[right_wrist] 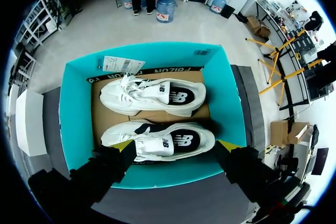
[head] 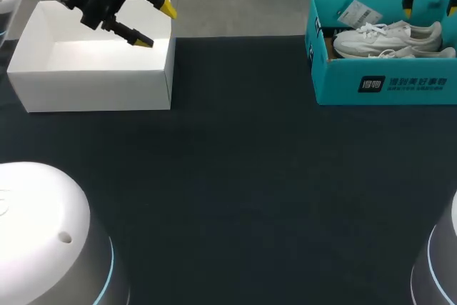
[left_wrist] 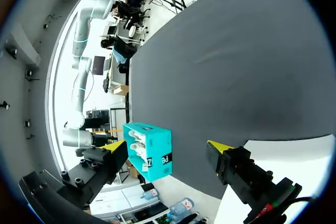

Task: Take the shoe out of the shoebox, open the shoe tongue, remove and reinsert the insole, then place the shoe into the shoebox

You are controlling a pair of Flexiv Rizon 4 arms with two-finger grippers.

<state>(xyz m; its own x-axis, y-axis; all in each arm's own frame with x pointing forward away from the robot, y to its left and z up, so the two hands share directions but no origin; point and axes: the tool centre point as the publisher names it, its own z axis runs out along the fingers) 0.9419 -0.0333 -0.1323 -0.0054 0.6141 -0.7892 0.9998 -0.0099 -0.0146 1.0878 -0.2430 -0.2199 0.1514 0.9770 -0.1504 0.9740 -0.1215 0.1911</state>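
Right above the blue shoebox (right_wrist: 76, 124), the right gripper (right_wrist: 172, 149) hung with its two yellow-tipped fingers wide apart and nothing held between them. Just under those fingers lay the near white shoe (right_wrist: 157, 141) on its sole. A second white shoe (right_wrist: 152, 96) lay beside it, deeper in the box. Both rested on brown cardboard (right_wrist: 97, 116), and a paper tag (right_wrist: 121, 65) sat against the far wall of the box.

Both shoes were inside the box. That would fit a time when a shoe was yet to come out, and it would fit a time when the shoe had gone back in. The pictures could not tell which.

If a shoe was to be lifted, the fingers should go down one on each side of the near shoe, around its middle. They should squeeze softly and stay off the box wall.

Far across the dark table (head: 243, 176), the left gripper (head: 156, 25) hung over the open white box (head: 93, 91). Its fingers were apart too, with nothing in them.
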